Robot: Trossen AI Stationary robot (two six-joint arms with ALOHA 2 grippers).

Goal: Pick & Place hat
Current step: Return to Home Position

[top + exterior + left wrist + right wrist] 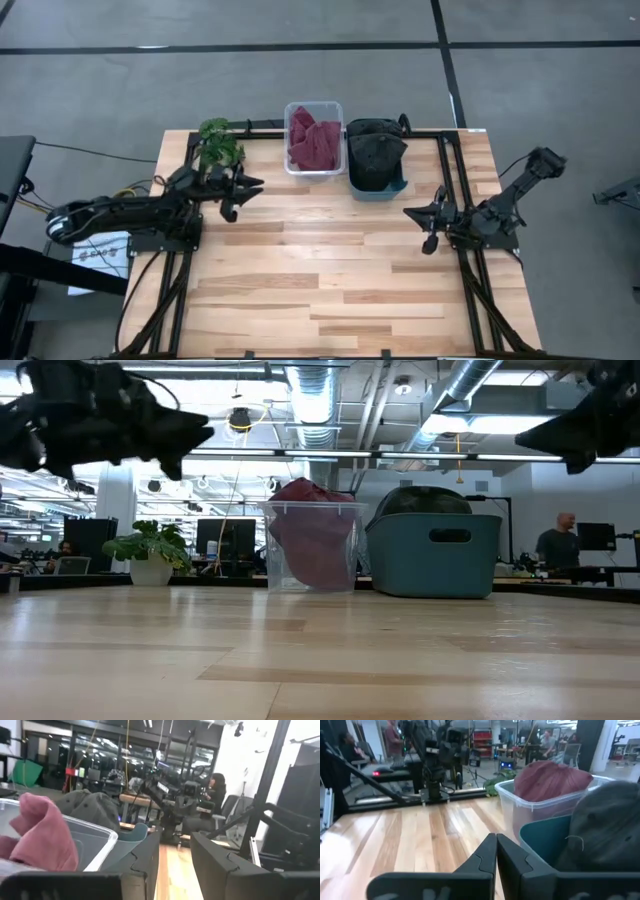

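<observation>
Maroon hats [314, 140] are piled in a clear plastic bin [313, 168] at the table's far edge. Beside it on the right, a dark grey hat [375, 152] fills a teal bin [378, 190]. In the low view the maroon hats [312, 545] and the dark hat [425, 500] rise above their bins' rims. My left gripper [245, 192] hovers open left of the clear bin, above the table. My right gripper [415, 215] hovers shut, to the near right of the teal bin. The left wrist view shows my left gripper [175, 865], the right wrist view my right gripper [496, 852].
A potted plant [218, 145] stands at the far left, just behind my left gripper. The wooden table [320, 290] stretches bare toward its near edge. Black rails [455, 180] run along the sides. People sit in the room beyond.
</observation>
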